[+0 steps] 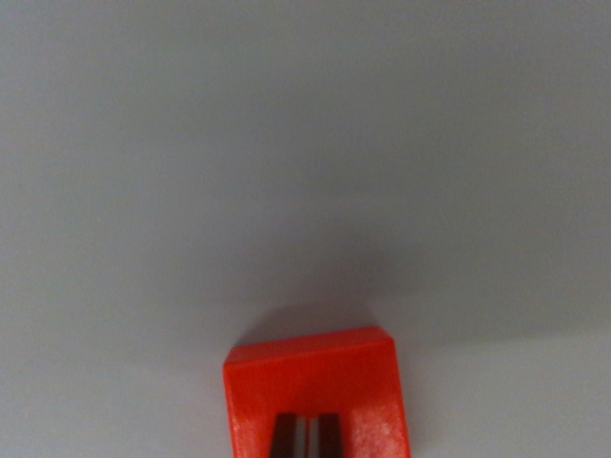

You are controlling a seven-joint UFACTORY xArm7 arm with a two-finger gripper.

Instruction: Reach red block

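Note:
The red block [320, 382] lies on a pale grey surface at the bottom centre of the wrist view, and the frame's lower edge cuts it off. Its top face and its far edge show, with a soft shadow behind it. My gripper [305, 431] is at the very bottom, directly over the block's near part. Only the two dark fingertips [284, 437] are visible. They stand almost together with a thin pale slit between them, so the gripper looks shut with nothing held. Whether the tips touch the block is not clear.
The plain grey tabletop [305, 172] fills everything else in the view, with no other objects or edges in sight.

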